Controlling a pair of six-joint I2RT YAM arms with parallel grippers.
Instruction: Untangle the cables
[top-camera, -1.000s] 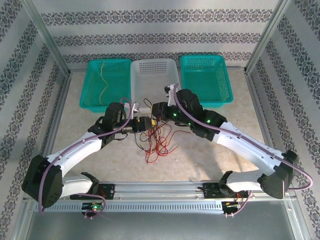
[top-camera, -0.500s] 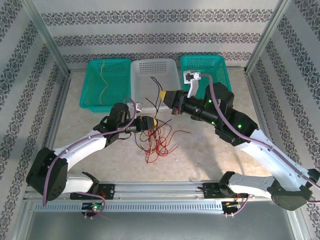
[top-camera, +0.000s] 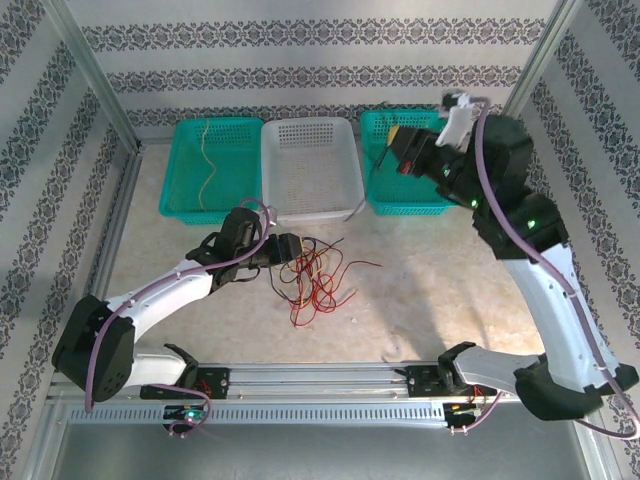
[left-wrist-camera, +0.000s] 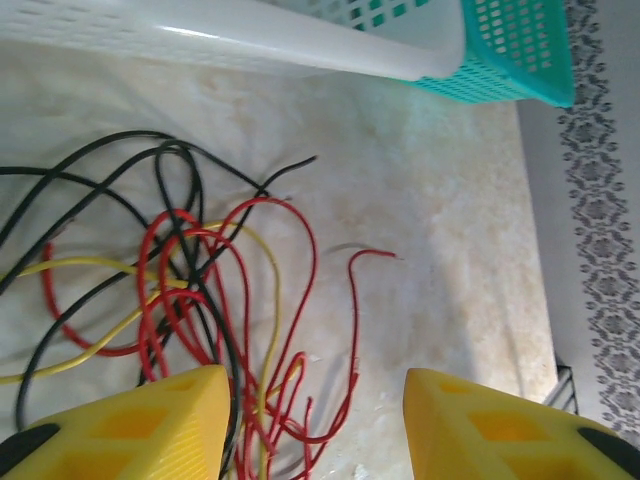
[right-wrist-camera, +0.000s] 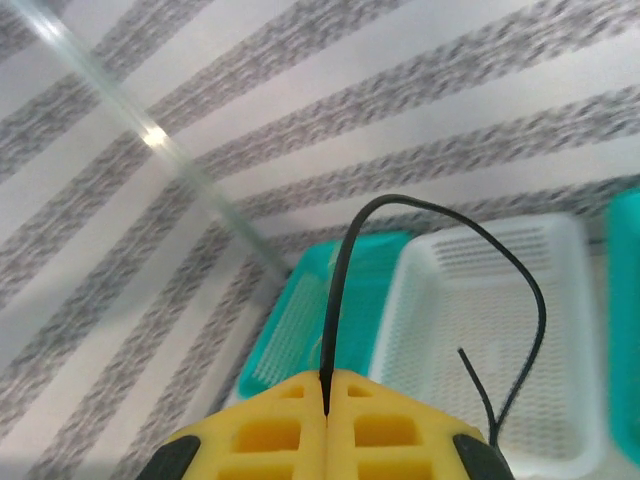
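- We show the left arm (top-camera: 165, 290) stretched low from its base toward the white basket (top-camera: 305, 214), with the elbow bent and the forearm ending just short of the basket's near rim.
- The left gripper (left-wrist-camera: 315, 415) angles down just in front of that rim. Its two yellow fingers (left-wrist-camera: 130, 425) stand apart with nothing clamped between them.
- We show the right arm (top-camera: 545, 280) raised high, its upper link steep and its wrist turned toward the basket from the basket's right side.
- The right gripper (right-wrist-camera: 327, 395) sits to the right of the basket's far right corner. Its jaws are pressed together on one black cable (right-wrist-camera: 333, 300), which rises from the seam between them and arcs over.
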